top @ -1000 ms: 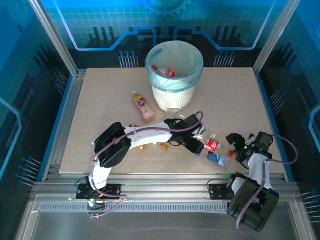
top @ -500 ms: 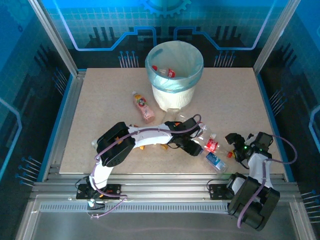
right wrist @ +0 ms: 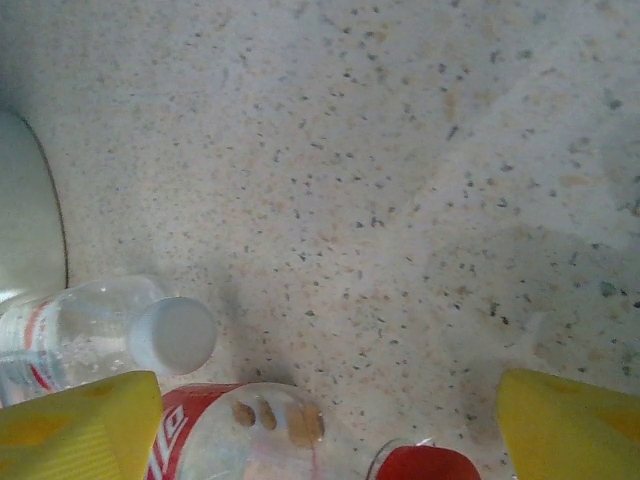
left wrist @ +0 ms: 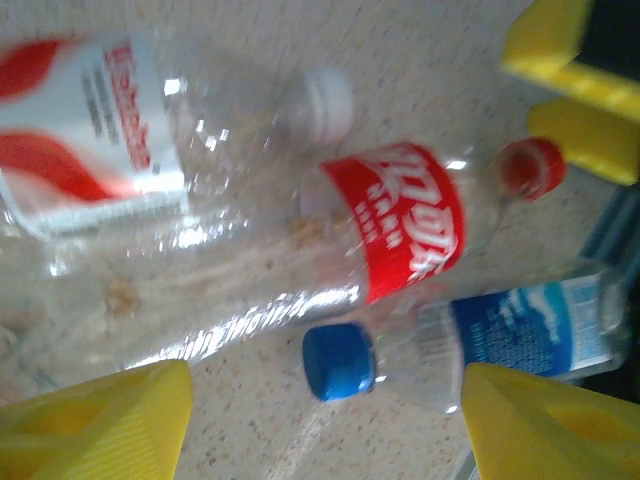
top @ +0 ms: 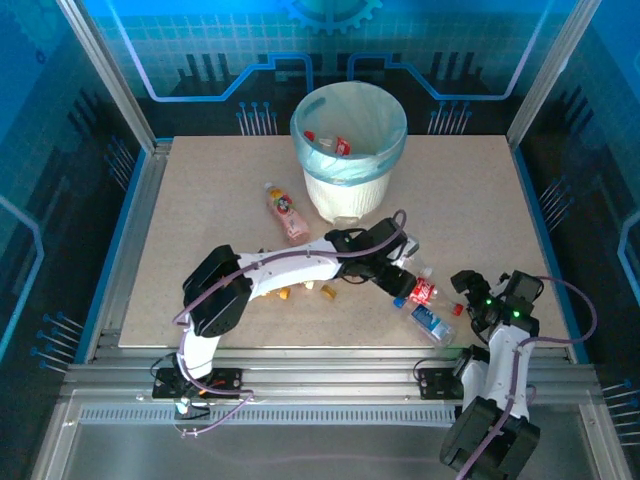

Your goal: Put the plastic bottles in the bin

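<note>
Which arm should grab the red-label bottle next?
Probably the right. Its open gripper straddles the red-label bottle, close to the red cap, in its wrist view. The left gripper, also open, has that bottle out ahead of its fingers, with a blue cap nearer.

Speckled beige tabletop [top: 480, 200], aluminium frame rails [top: 330, 381], blue circuit-pattern backdrop [top: 200, 40].

From high behind the near edge, one camera overlooks the whole speckled beige tabletop [top: 200, 200], while both wrist cameras stare down close at one clear, red-labelled plastic bottle [left wrist: 400, 225].
</note>
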Motion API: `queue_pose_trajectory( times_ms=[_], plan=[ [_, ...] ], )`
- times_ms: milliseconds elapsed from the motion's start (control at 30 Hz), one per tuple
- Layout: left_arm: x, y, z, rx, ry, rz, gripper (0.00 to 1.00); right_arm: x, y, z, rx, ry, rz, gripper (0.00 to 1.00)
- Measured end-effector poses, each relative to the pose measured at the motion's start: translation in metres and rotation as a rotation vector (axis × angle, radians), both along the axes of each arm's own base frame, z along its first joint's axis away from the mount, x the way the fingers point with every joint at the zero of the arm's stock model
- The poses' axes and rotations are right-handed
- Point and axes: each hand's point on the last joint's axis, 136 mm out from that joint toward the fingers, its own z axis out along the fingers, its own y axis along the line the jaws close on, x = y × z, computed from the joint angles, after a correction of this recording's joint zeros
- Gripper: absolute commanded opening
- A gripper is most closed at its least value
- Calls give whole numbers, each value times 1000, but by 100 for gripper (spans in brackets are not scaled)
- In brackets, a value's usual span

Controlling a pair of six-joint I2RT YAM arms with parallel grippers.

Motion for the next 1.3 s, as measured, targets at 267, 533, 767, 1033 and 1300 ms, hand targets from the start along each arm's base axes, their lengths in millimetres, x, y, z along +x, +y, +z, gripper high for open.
queue_pose_trajectory(
  times_ms=[267, 533, 767, 1033, 1300],
  plan=[
    [15, -24, -1, -18, -15, -6, 73, -10, 9, -15, 68, 42, -34, 89],
    [13, -20, -36, 48, 29, -3, 73, -6, 11, -15, 132, 31, -85, 87],
    [15, -21, -39, 38, 21, 1, 73, 2, 18, -12, 222, -17, -109, 80],
    [15, -20, -37, 24, 15, 8, 73, 8, 16, -13, 245, -27, -127, 64],
    [14, -19, -37, 24, 16, 7, 73, 14, 11, -16, 247, -24, -139, 60]
  ],
)
